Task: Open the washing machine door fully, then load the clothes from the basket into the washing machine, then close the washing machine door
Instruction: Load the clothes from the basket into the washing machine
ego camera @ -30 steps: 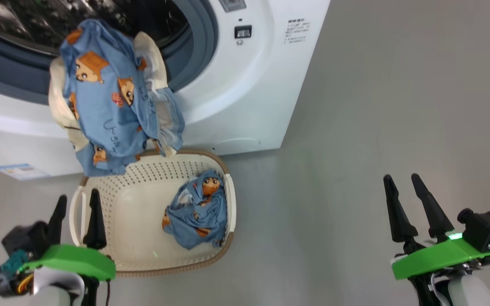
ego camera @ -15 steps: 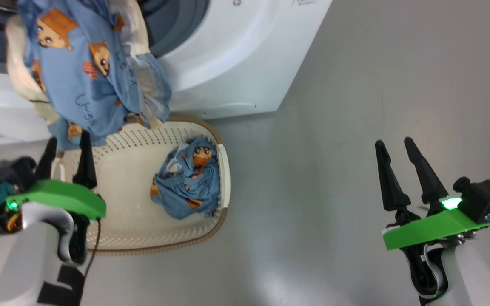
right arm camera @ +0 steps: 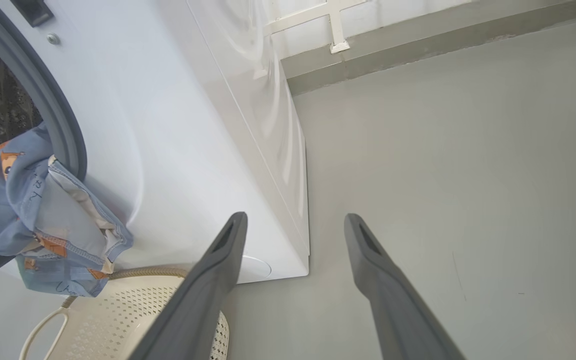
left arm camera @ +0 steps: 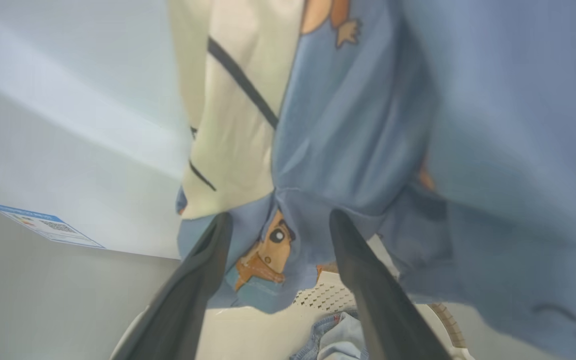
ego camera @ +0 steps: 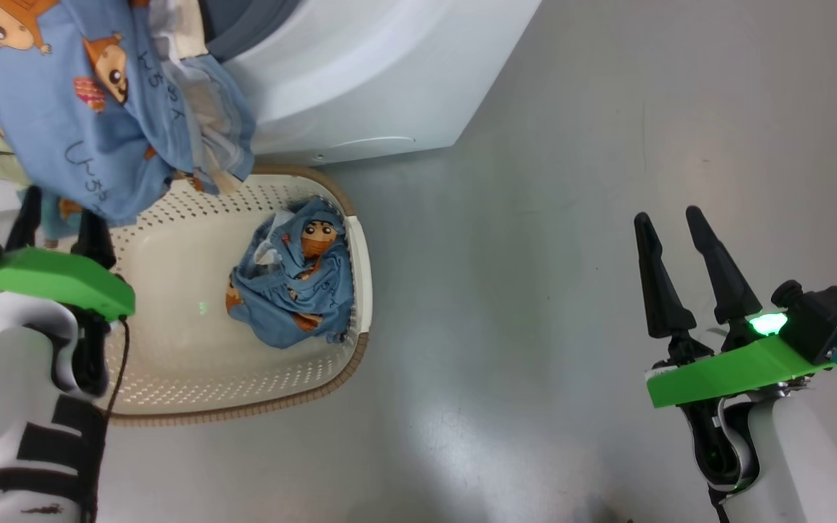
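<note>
Head view: clothes are draped from the washing machine over the far rim of the basket, with more bundled inside at its right; the right gripper is held spread above the floor. Left wrist view: the left gripper is spread, and blue cartoon-printed cloth is hung just beyond it. Right wrist view: the grey gasket is seen

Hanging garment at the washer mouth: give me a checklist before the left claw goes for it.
1. Left claw open: ok.
2. Hanging garment hem in line with the left claw: ok.
3. Hanging garment fully inside the washing machine: not ok, it drapes out over the basket.
4. Basket emptied: not ok, a bundled garment lies in it.
5. Right claw open, away from the cloth: ok.
</note>
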`<state>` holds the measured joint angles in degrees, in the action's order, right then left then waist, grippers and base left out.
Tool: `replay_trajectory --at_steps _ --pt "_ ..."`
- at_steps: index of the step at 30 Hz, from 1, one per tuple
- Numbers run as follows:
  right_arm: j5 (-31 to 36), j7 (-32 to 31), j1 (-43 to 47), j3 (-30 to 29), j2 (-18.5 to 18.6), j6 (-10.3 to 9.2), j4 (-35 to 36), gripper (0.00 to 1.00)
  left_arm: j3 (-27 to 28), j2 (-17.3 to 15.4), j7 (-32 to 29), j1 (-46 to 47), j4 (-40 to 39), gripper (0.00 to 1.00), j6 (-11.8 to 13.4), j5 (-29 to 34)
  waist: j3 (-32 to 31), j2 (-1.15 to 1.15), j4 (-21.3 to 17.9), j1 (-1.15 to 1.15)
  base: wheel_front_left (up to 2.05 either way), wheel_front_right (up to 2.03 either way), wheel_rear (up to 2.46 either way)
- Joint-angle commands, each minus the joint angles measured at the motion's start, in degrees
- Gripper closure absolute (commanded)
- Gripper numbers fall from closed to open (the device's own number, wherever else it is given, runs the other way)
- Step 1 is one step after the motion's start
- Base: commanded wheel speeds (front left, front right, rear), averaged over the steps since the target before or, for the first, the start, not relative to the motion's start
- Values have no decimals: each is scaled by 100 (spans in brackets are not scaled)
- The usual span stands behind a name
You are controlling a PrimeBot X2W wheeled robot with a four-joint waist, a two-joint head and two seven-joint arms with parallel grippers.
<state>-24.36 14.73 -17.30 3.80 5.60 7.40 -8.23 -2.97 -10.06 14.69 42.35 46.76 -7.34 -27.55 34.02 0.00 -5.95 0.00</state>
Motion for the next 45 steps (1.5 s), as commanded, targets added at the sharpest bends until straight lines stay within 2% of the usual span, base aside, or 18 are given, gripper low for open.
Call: replay_trajectory --at_steps 1,17,18,19,21,28,36,41,45 --pt "62 27 -7 151 -24 9 161 0 70 -310 30 120 36 0 -14 -43 56 0 -41 0 0 0 0" --pt "95 27 -161 309 -91 9 218 0 -554 -718 30 894 685 0 -14 -162 301 0 -242 0 0 0 0" --pt "96 27 -164 314 -99 9 215 0 -566 -729 30 925 692 3 -14 -196 299 0 -254 0 0 0 0" --pt "97 27 -163 318 -106 9 212 0 -589 -729 30 940 693 49 -14 -233 294 0 -267 0 0 0 0" --pt "98 27 -157 316 -120 9 209 0 -649 -736 30 953 667 100 -14 -302 285 0 -285 0 0 0 0" --pt "101 27 -120 286 -163 9 195 0 -937 -688 30 823 316 100 -14 -669 216 0 -253 0 0 0 0" --pt "93 27 -116 296 -193 9 160 0 -1389 -603 31 469 -621 100 -14 -1429 85 0 -160 0 0 0 0" --pt "93 27 -97 294 -197 9 146 0 -1597 -719 31 429 -1269 100 -14 -2012 18 0 -107 0 0 0 0" --pt "86 27 -89 298 -191 9 138 0 -1609 -844 31 497 -1696 100 -14 -2166 -17 0 -100 0 0 0 0"
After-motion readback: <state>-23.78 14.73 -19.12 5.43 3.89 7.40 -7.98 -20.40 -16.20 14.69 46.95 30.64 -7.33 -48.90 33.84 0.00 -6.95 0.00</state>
